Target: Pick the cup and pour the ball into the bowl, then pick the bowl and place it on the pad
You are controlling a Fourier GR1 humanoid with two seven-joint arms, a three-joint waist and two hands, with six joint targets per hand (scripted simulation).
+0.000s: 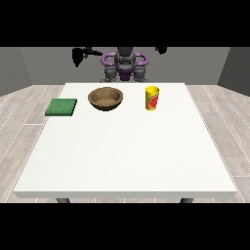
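i see the cup (152,98) upright at far right, bowl (105,98) left of it, pad (61,107) at far left; both hands (78,54) (161,49) raised (fingers: cannot tell).

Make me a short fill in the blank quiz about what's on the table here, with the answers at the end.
1. The cup standing upright on the table is mostly ____ in colour.
2. The flat pad at the view's left is ____.
3. The wooden bowl sits between the pad and the ____.
4. Both robot hands are raised and touch ____ of the three things.

Answers: yellow; green; cup; none
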